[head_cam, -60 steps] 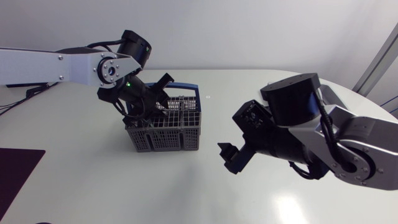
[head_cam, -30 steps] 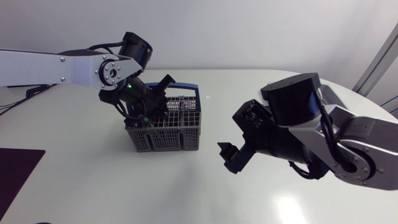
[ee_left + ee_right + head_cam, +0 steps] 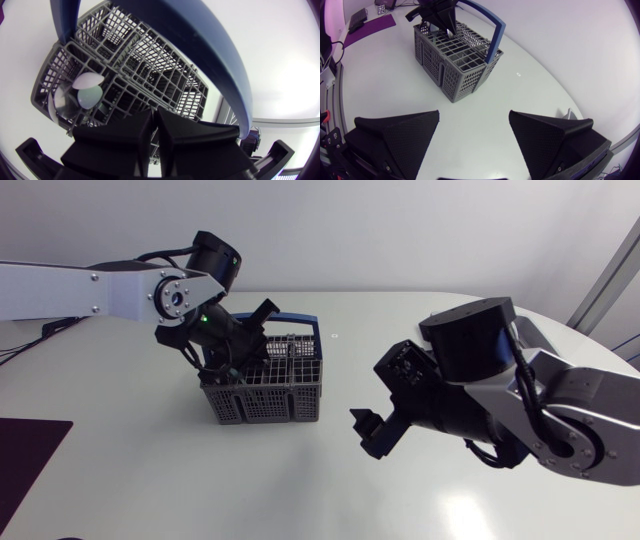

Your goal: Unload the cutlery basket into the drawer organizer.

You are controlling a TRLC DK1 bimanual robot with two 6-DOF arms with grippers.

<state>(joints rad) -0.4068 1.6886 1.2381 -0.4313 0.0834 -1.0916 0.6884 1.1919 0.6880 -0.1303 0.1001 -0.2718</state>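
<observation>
Basket (image 3: 268, 398) of grey lattice, blue arched handle (image 3: 495, 40); left pincer (image 3: 154, 113) together over it, right pincer (image 3: 474, 117) apart.

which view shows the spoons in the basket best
Left wrist view: looks down into the cutlery basket, showing spoon bowls in a compartment ahead of the left gripper. In the head view the left arm covers them; in the right wrist view they are too small to tell.
</observation>
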